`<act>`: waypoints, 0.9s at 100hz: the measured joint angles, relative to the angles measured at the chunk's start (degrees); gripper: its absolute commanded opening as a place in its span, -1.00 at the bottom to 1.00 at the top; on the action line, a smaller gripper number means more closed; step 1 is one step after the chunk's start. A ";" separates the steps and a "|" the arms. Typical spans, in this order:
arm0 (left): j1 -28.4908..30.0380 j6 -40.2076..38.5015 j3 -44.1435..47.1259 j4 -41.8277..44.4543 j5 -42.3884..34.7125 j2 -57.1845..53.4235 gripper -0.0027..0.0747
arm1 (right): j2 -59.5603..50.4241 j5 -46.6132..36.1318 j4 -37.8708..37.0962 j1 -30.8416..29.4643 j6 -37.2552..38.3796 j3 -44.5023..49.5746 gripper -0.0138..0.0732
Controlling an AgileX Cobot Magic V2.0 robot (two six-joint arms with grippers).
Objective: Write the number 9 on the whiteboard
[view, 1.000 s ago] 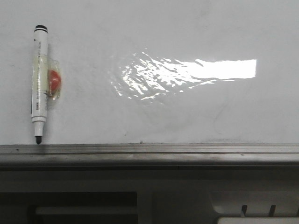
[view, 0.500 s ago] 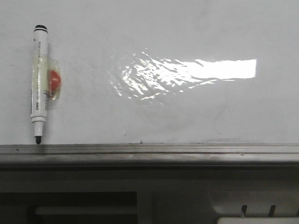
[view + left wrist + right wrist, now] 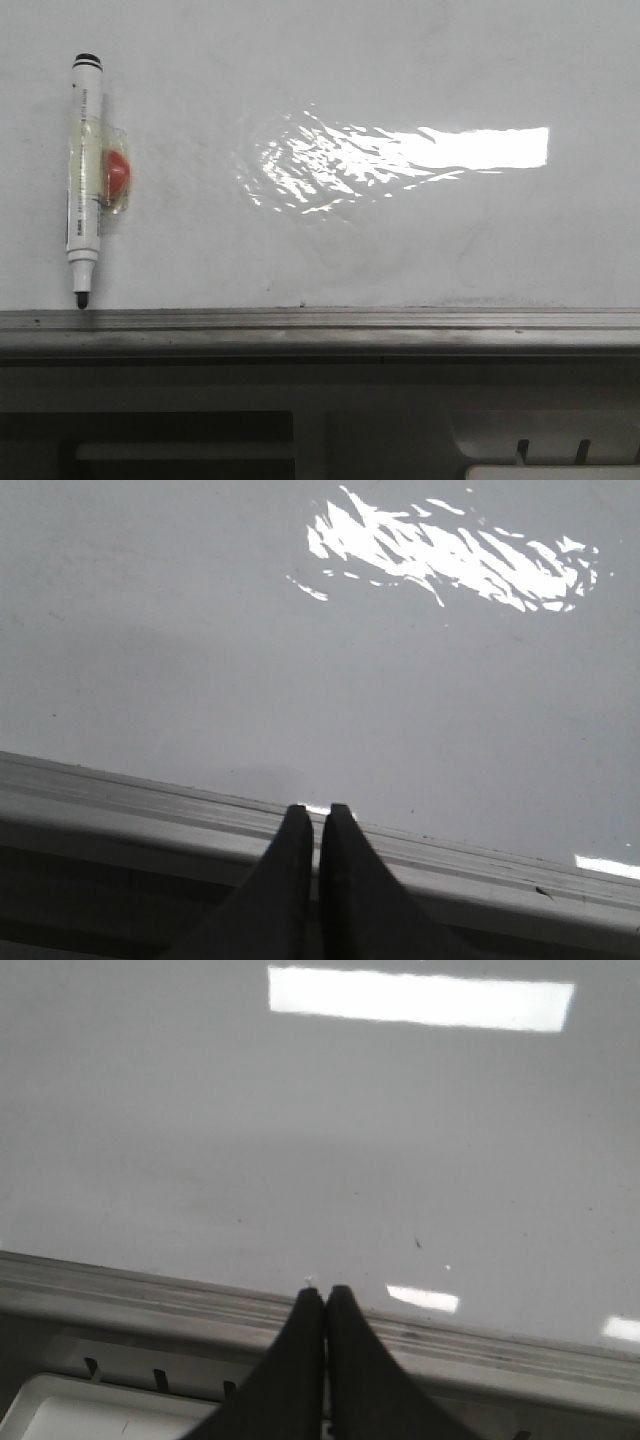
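The whiteboard (image 3: 330,240) fills the front view, glossy white with a bright glare patch; no drawn number 9 shows on it. A white marker pen (image 3: 84,180) with a black tip lies upright at the board's left, tip down by the rail, with a clear wrap and a red blob on its barrel. My left gripper (image 3: 317,812) is shut and empty over the grey rail (image 3: 120,800), the whiteboard (image 3: 300,660) ahead of it. My right gripper (image 3: 324,1293) is shut and empty over the rail (image 3: 120,1285), facing the whiteboard (image 3: 320,1140). Neither gripper shows in the front view.
A grey metal rail (image 3: 320,328) runs along the board's near edge. Below it is a grey ledge and panel (image 3: 380,420), with a white tray corner (image 3: 550,472) at the lower right. A white slotted tray (image 3: 90,1410) shows under the right gripper.
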 measured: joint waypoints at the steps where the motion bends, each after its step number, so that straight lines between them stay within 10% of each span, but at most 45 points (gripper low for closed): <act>1: 0.00 0.00 0.00 0.00 0.00 0.00 -0.98 | 0.00 0.00 0.00 0.00 0.00 0.00 -0.84; 90: 0.23 0.00 0.00 10.36 -7.71 0.00 -0.98 | 0.00 -7.99 -0.65 0.00 0.00 0.00 -0.84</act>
